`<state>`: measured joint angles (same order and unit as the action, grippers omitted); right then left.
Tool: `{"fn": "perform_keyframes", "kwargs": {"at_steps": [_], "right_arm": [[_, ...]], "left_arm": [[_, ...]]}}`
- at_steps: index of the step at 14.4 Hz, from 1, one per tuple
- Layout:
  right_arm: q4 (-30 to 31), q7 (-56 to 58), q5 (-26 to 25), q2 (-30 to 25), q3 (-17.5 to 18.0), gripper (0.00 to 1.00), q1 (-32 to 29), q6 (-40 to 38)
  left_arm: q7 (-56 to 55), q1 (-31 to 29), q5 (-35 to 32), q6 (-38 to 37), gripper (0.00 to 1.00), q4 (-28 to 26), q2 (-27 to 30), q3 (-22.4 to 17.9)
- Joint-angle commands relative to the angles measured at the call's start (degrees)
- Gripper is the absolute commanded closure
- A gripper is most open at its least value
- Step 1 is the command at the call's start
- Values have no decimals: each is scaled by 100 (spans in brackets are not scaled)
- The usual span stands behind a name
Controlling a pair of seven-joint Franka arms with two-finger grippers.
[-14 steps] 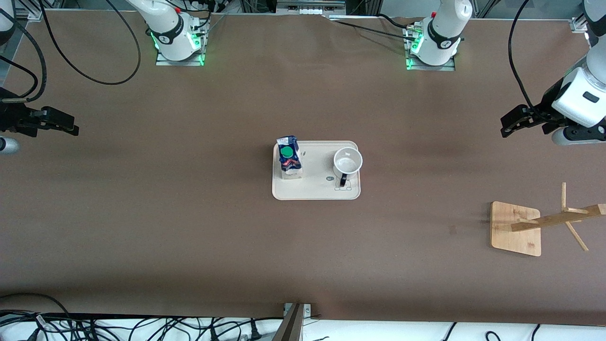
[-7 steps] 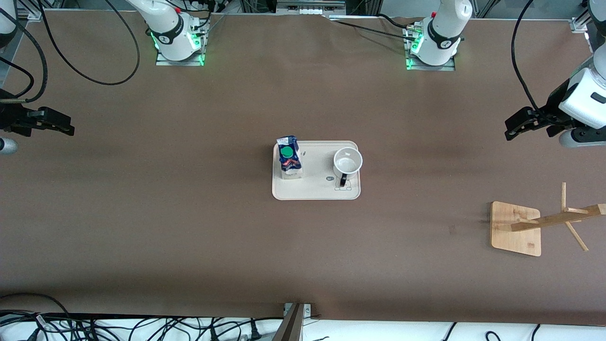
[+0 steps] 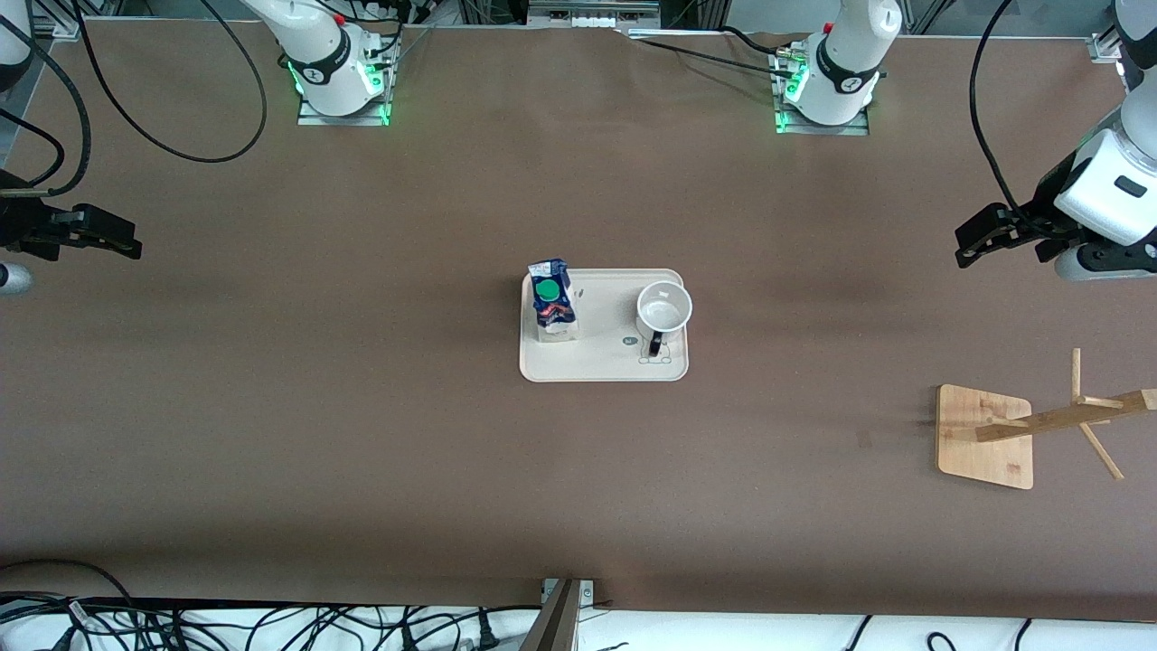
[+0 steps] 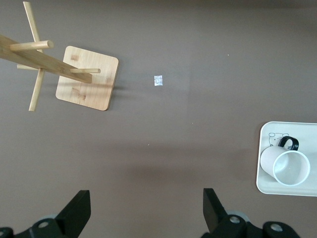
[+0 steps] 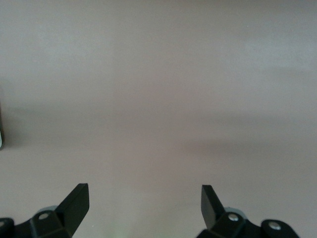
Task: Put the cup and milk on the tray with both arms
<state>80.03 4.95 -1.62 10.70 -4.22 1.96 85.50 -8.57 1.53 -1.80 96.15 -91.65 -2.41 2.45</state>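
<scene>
Milk [image 3: 552, 311] and cup [image 3: 663, 309] stand apart on the tray [image 3: 604, 364]; left gripper [image 3: 974, 240] and right gripper [image 3: 116, 240] hover wide open, empty, over opposite table ends.

The cream tray [image 3: 603, 362] lies at the middle of the brown bench [image 3: 362, 407]. The milk carton [image 3: 551, 312] stands upright on the tray at the end toward the right arm, green cap showing. The white cup [image 3: 663, 309] stands upright at the tray's other end, its black handle pointing toward the camera. The left gripper [image 3: 972, 242] hangs over bare bench at the left arm's end; the right gripper [image 3: 122, 242] hangs over bare bench at the right arm's end. A wooden peg rack [image 3: 985, 437] stands near the left arm's end, nearer the camera than the tray.
</scene>
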Motion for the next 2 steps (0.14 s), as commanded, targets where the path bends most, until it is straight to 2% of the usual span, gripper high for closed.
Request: {"fn": "perform_keyframes", "kwargs": {"at_steps": [1, 2], "right_arm": [[-40, 85, -67, -16, 17, 0, -11, -16], [-40, 85, -66, -16, 9, 0, -20, -16]], "left_arm": [[-13, -13, 13, -97, 0, 156, -57, 36], [-13, -21, 22, -97, 0, 156, -57, 36]]}}
